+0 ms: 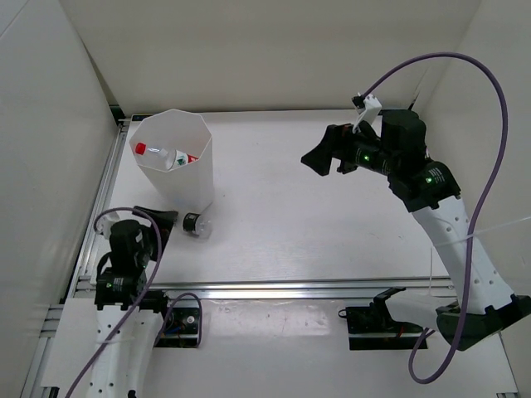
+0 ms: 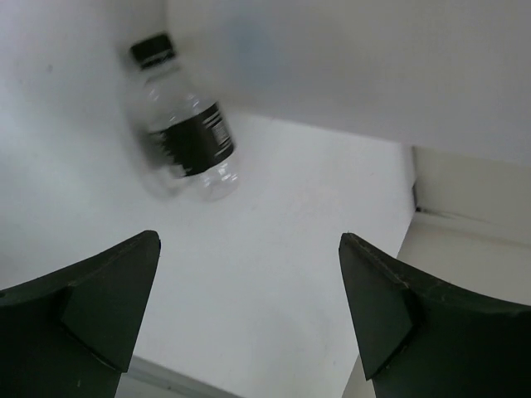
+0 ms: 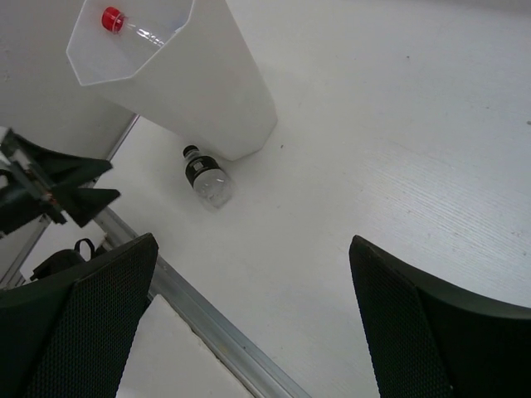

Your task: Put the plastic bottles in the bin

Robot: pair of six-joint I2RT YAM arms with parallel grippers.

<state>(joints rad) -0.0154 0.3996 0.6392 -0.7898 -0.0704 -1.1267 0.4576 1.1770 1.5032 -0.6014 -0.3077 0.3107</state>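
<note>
Step in hand: the last short black-capped bottle (image 1: pixel 197 225) is judged to be the one to be picked up by the left hand (image 1: pixel 158 217).
Left hand: released, fingers spread wide, nothing held between them.
Right hand (image 1: pixel 319 162): also released and empty, held high over the bench (image 1: pixel 315 232), well apart from the work.
Bottle's place: it lies on its side on the bench, ahead of the left hand and off its centreline, just beside the foot of the bin (image 1: pixel 196 186), which stands beyond it.
Bin's contents: a red-capped bottle (image 1: pixel 162 154) is seen inside; the rest cannot be made out.
Approach: the hand is best shifted sideways until the bottle's body (image 2: pixel 187 137) is centred between the fingers, then lowered.
Grip: the labelled middle should be taken across its width, not the cap.
Caution: the bottle is round and light, so it may be rolled against the bin wall by a finger that lands first.
Uncertainty: the bottle is blurred in the left wrist view, so its exact lie is perhaps slightly askew.
Lift: the bin's rim must be cleared before release.
</note>
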